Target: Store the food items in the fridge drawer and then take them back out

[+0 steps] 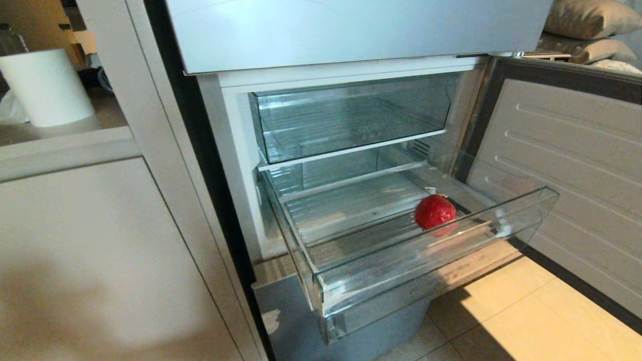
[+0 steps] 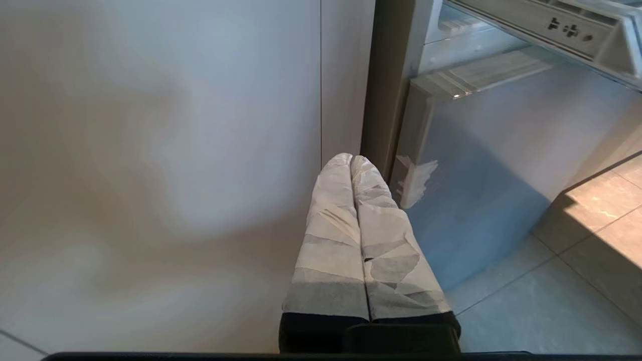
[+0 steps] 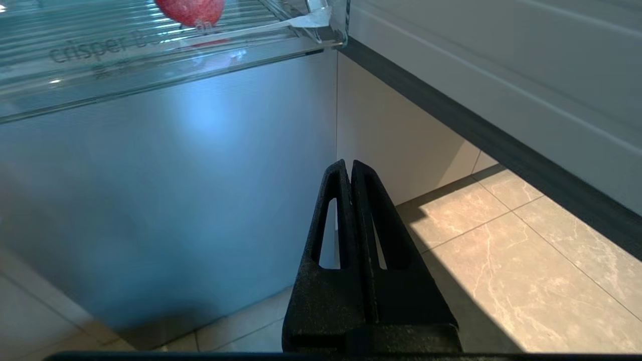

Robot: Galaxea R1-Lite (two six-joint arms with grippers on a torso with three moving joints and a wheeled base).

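Reading "Crisper" on fridge drawer (image 3: 150, 55) front, red fruit (image 1: 434, 211) inside.

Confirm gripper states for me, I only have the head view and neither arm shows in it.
Observer: Left gripper is shut, fingers wrapped in pale tape, hanging low beside the grey lower fridge panel.
Operator: Right one?
Observer: Right gripper is shut too, bare black fingers, empty, below the pulled-out fridge drawer.
Operator: Anything readable on that drawer?
Observer: Its front reads "Crisper"; the red fruit sits just behind the lettering.
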